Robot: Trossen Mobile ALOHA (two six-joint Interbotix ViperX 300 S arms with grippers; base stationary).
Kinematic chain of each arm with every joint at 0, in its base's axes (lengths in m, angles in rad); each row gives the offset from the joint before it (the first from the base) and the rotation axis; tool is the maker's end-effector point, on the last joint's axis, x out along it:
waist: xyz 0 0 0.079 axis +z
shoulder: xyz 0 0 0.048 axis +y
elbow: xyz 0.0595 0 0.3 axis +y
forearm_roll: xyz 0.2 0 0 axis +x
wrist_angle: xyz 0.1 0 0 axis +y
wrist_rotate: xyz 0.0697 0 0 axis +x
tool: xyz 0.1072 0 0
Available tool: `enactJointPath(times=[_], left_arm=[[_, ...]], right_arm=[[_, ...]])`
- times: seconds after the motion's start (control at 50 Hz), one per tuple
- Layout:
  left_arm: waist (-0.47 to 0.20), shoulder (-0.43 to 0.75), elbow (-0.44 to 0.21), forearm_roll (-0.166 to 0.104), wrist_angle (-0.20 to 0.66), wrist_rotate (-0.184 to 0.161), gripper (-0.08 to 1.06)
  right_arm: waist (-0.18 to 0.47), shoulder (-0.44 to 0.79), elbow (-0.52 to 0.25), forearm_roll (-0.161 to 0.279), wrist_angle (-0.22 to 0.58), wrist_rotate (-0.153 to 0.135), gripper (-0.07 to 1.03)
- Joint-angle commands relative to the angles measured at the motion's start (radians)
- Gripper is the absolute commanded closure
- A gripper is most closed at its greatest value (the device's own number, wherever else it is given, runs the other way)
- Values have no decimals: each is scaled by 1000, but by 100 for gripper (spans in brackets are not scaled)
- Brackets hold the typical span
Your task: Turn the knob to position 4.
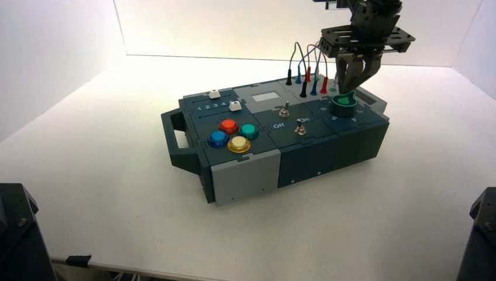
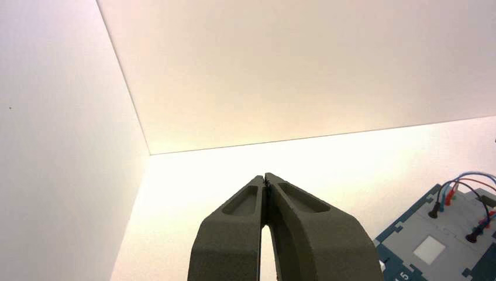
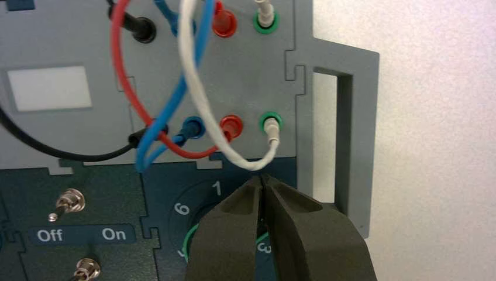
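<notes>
1. Above the knob (image 1: pixel 344 104), at the far right end of the box (image 1: pixel 304 126) near its front face, I have the right gripper (image 1: pixel 344 91); its fingers look pressed together, with nothing visibly between them.
2. The left gripper (image 2: pixel 264 178) waits beyond the box's left end, fingers closed too.
3. I'd expect hard, light plastic, fairly stiff to turn and a little slippery on its smooth top; not fragile, though a sideways shove could drag the box.
4. Best hold: open up, straddle the raised pointer or opposite sides of the rim, squeeze modestly and twist about the centre.
</notes>
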Motion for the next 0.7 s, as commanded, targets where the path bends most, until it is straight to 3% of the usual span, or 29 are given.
enactJointPath(times=[0.02,0.7], left_arm=[[-3,3,-31,-2,-6,2,101],[-3,2,-32,-2,-6,2,101]], right_arm=[[-21,-29,-28,-9,12,0,98],[-25,-63,-11,-29,49,0,98]])
